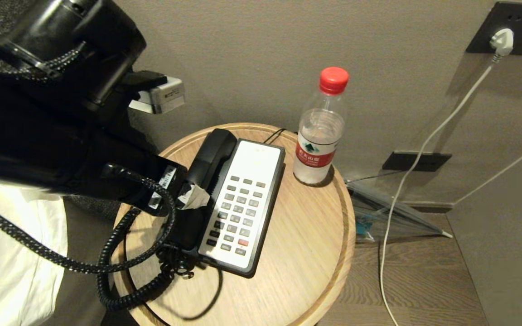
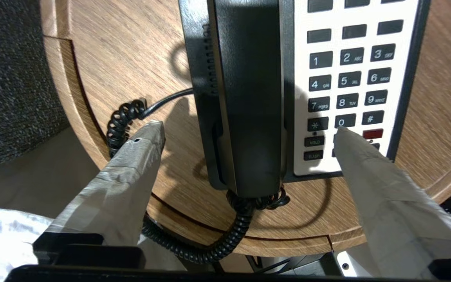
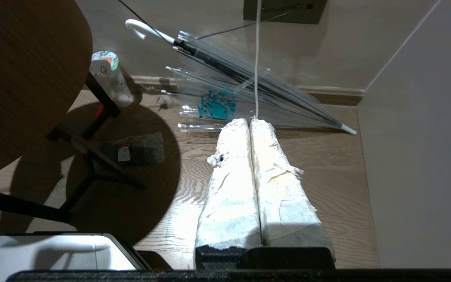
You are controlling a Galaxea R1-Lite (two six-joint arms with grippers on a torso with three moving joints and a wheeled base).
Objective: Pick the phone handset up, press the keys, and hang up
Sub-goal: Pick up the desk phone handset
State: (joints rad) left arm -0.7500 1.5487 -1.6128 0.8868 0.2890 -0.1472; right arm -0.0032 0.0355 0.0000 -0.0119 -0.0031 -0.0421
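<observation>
The glossy black phone handset (image 1: 211, 158) lies in its cradle along the left side of the phone base (image 1: 268, 206), whose white face carries dark keys (image 2: 347, 80). My left gripper (image 2: 248, 128) is open and straddles the handset's (image 2: 249, 98) near end. One taped fingertip (image 2: 153, 131) is over the table on the outer side. The other fingertip (image 2: 343, 137) is over the bottom keys. Nothing is gripped. In the head view the left gripper (image 1: 184, 197) sits beside the handset's middle. The coiled cord (image 1: 120, 290) loops off the table's front edge. My right gripper (image 3: 249, 121) is shut, low over the floor.
The phone stands on a round wooden side table (image 1: 306, 253). A red-capped water bottle (image 1: 320, 131) stands right of the phone near the wall. A clear umbrella (image 1: 388, 213) and a white cable (image 1: 406, 181) lie by the wall. White bedding (image 1: 7, 253) is at left.
</observation>
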